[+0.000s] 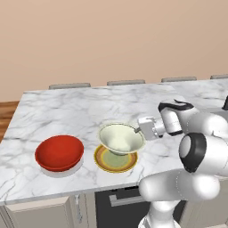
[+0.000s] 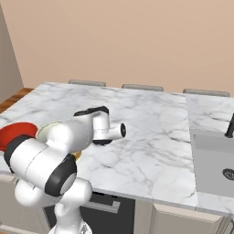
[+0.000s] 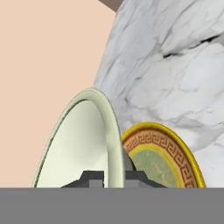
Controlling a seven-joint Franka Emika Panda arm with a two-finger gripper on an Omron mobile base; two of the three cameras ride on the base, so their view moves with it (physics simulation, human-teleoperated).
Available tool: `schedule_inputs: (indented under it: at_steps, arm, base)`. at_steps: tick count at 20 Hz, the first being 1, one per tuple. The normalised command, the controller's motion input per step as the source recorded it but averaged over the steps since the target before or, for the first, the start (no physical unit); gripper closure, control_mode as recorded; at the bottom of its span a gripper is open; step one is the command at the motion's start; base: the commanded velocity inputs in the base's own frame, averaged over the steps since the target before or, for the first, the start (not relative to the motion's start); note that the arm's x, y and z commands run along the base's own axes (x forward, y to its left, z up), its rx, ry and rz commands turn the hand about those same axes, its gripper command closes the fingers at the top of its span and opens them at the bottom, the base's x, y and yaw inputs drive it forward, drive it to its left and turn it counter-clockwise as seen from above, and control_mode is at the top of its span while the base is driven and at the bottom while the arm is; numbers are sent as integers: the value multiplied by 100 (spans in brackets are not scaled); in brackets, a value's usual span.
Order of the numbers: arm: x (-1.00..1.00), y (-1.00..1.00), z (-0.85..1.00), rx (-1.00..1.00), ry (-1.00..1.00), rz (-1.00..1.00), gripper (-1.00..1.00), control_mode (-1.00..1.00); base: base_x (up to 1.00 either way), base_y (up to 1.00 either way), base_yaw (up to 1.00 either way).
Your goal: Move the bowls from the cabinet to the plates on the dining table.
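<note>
Hand (image 1: pixel 139 129) clamped on the cream bowl's (image 1: pixel 121 138) rim at the bowl's 3 o'clock edge, left base view. Hand view: rim (image 3: pixel 114 144) pinched between the two fingers (image 3: pixel 92 178), one inside the bowl, one outside. Bowl sits tilted over the yellow plate (image 1: pixel 115 160); whether it touches the plate, cannot tell. Plate lies near the front edge of the marble surface (image 1: pixel 80 109). Red bowl (image 1: pixel 59 152) at 9 o'clock from the cream bowl, apart from it, resting on a white plate (image 1: pixel 60 171) whose rim peeks out beneath. Sink (image 2: pixel 212 155) at 3 o'clock, right base view, well apart.
</note>
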Motion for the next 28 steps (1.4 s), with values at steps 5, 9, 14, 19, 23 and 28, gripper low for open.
schedule_inputs:
  at_steps: [5,9,14,19,23,28]
  arm:
    - [2,16,-25,-6,0,0,100,-100]
    - [0,3,-20,-4,0,0,100,-100]
    - [0,0,-11,-1,0,0,100,-100]
    - [14,5,-19,-3,-1,0,100,-100]
    - [17,8,-28,-5,-2,0,100,-100]
    - [4,2,-24,-4,-1,0,100,-100]
  base:
    - [0,0,0]
    - [0,0,0]
    - [0,0,0]
    - [0,0,0]
    - [0,0,0]
    - [0,0,0]
